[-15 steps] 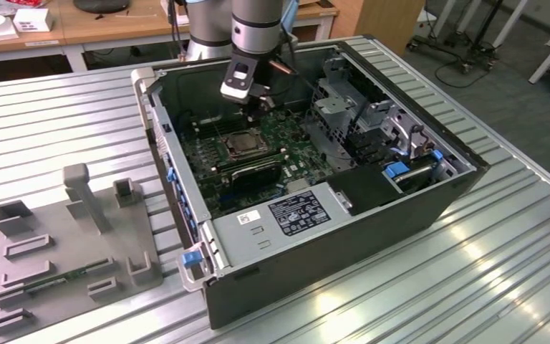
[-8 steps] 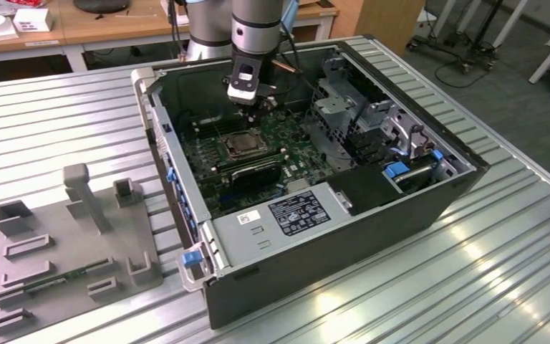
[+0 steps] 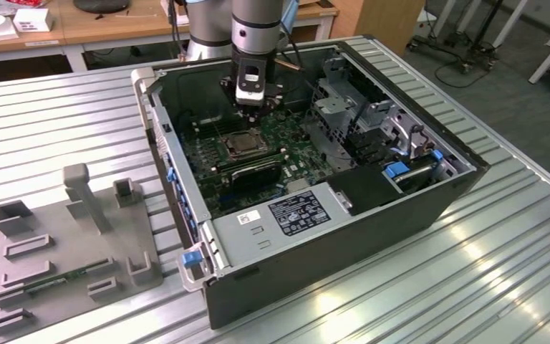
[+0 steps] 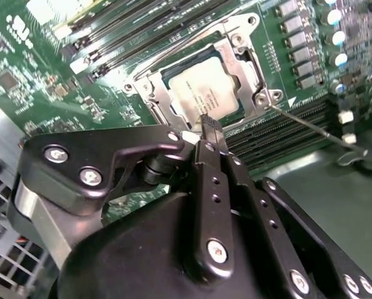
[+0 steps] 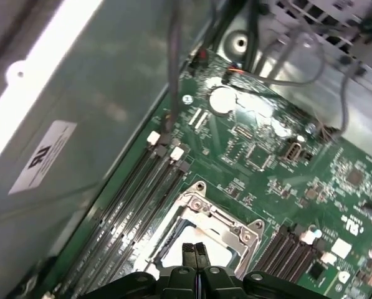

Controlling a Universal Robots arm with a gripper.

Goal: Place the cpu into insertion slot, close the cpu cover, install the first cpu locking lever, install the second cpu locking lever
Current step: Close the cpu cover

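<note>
Step in hand, judged: the locking levers. The cpu (image 4: 201, 93) already sits in the insertion slot (image 3: 225, 147), its tan-silver face showing through the window of the cpu cover (image 4: 240, 61), which appears to lie flat over it. One locking lever (image 4: 310, 126), a thin wire rod, runs out from the socket corner across the black memory slots (image 4: 279, 140) to a hooked end and looks unlatched. State of the other lever: cannot tell. The gripper (image 3: 256, 99) carries nothing; in the first wrist view its two fingertips (image 5: 189, 250) are pressed together with no gap between them. Pose: the arm (image 3: 256, 29) comes straight down into the open computer case (image 3: 351, 236), wrist near vertical, tool pointing at the motherboard (image 4: 23, 68). In the exterior view the tool hangs above the board, just beyond the socket on the side away from the camera. In the second wrist view the tips are close to the socket's edge, near the middle of that side. Contact with board or cover: cannot tell. Judgement: latching a lever calls for the closed tips to bear on the thin wire near its hooked end, press it down and carry it sideways under its catch. The rod is slender and springy, so a slip onto the slots nearby is the risk. A grey fixture tray (image 3: 74, 251) lies apart on the slatted metal table (image 3: 466, 287).
</note>
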